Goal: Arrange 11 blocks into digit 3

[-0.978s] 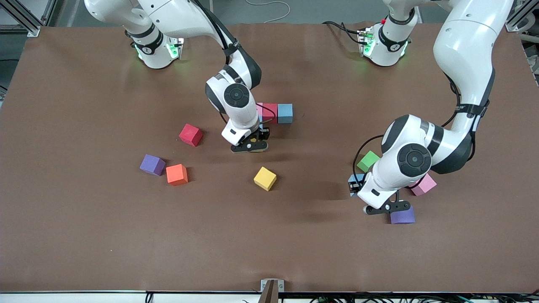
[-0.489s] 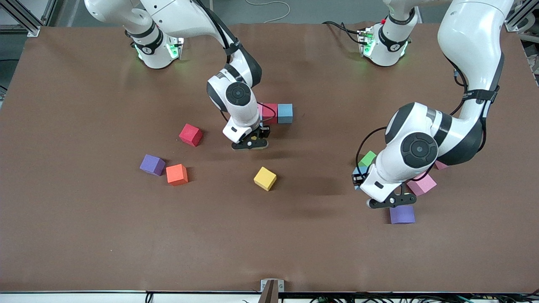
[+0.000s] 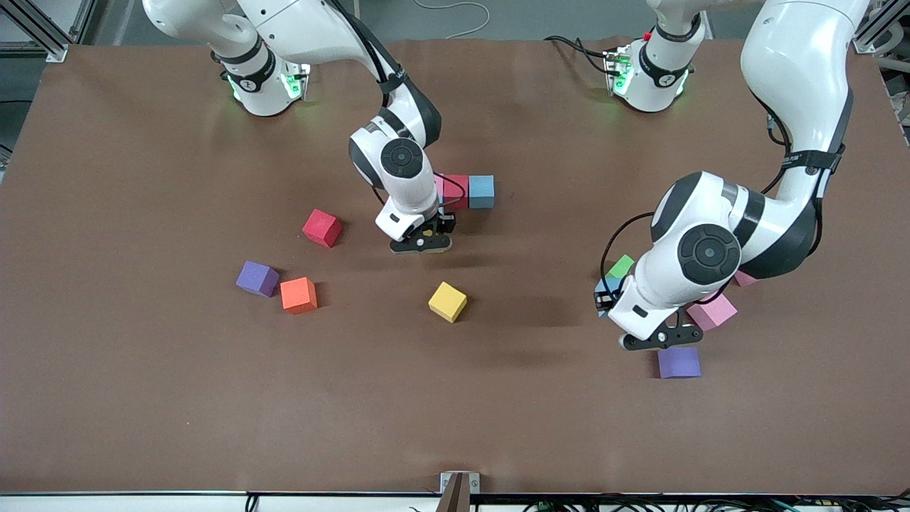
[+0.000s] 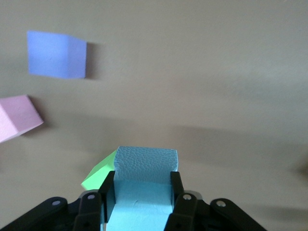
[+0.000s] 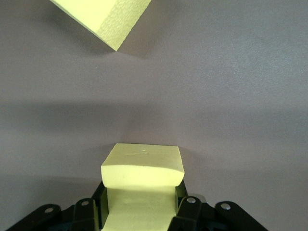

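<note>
We have lifted the left gripper (image 3: pixel 660 343) a little over the last second; its fingers are clamped on a light blue block (image 4: pixel 144 185), and it hangs over the loose cluster at the left arm's end of the worktop (image 3: pixel 142 398), just above the purple block (image 3: pixel 678 362). That block is now free to go to the digit.

The right gripper (image 3: pixel 421 244) has barely shifted. Its fingers are clamped on a yellow block (image 5: pixel 142 180), low beside the started row of pink, red block (image 3: pixel 456 190) and blue block (image 3: pixel 481 190), which looks like the first bar of the 3.

The row's pink block is almost wholly hidden by the right arm. The green block (image 3: pixel 622 267) and pink block (image 3: pixel 714 311) are partly covered by the left arm. We cannot tell whether the yellow block touches the worktop.
</note>
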`<action>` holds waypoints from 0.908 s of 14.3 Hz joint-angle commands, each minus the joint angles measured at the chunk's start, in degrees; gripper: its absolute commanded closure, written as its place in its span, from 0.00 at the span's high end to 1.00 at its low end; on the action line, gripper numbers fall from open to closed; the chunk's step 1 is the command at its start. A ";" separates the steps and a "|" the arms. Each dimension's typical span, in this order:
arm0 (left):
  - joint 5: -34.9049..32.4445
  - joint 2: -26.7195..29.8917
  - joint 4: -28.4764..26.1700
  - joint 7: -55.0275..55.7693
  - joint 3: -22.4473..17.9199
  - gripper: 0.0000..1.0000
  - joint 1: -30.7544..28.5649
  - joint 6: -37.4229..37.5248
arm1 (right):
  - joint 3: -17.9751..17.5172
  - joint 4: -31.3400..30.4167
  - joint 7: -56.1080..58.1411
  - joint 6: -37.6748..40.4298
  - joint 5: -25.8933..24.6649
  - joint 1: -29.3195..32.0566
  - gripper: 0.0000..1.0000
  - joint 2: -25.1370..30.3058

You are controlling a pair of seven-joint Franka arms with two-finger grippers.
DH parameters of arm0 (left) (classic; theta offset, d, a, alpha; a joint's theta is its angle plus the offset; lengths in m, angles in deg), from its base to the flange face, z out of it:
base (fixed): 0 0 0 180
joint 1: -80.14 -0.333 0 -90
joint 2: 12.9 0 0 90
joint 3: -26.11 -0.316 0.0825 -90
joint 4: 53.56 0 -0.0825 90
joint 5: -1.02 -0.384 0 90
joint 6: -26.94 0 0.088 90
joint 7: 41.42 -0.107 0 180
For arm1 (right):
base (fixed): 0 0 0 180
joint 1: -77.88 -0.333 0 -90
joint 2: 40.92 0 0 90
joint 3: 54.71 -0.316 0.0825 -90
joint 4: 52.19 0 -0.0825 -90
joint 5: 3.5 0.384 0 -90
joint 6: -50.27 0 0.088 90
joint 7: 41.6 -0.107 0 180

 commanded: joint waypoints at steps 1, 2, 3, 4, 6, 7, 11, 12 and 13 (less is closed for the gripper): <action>1.09 3.25 -0.31 -0.05 0.61 0.22 -0.43 3.58 | 0.22 -1.87 -1.42 -0.83 -0.20 -0.71 0.02 1.33; 1.09 3.26 -0.31 -0.06 0.61 0.22 -0.43 3.58 | 0.22 -1.87 -1.42 -0.83 -0.20 -0.71 0.02 1.33; 1.09 3.26 -0.31 -0.06 0.61 0.23 -0.43 3.58 | 0.22 -1.87 -1.42 -0.83 -0.20 -0.71 0.02 1.33; 1.09 3.26 -0.66 -0.32 0.61 0.23 -0.43 3.76 | 0.22 -1.87 -1.42 -0.83 -0.20 -0.71 0.02 1.33; 1.09 3.26 -0.49 0.21 0.52 0.23 0.09 5.16 | 0.22 -1.87 -1.60 -0.74 -0.20 -0.71 0.02 1.33; 1.01 3.08 -0.49 0.21 0.52 0.23 -0.16 5.17 | 0.22 -1.87 -2.21 -0.74 -0.20 -0.80 0.03 1.33; 1.09 2.64 -0.49 0.30 0.26 0.24 -0.17 5.17 | 0.14 -1.79 -2.30 -0.74 -0.20 -1.06 0.03 1.33; 1.09 2.64 -0.49 0.38 0.26 0.24 -0.17 5.17 | 0.22 -1.79 -2.39 -0.74 -0.20 -1.06 0.03 1.33; 1.18 2.64 -0.58 0.30 0.26 0.24 0.01 5.17 | 0.22 -1.79 -2.39 -0.74 -0.20 -1.15 0.03 1.33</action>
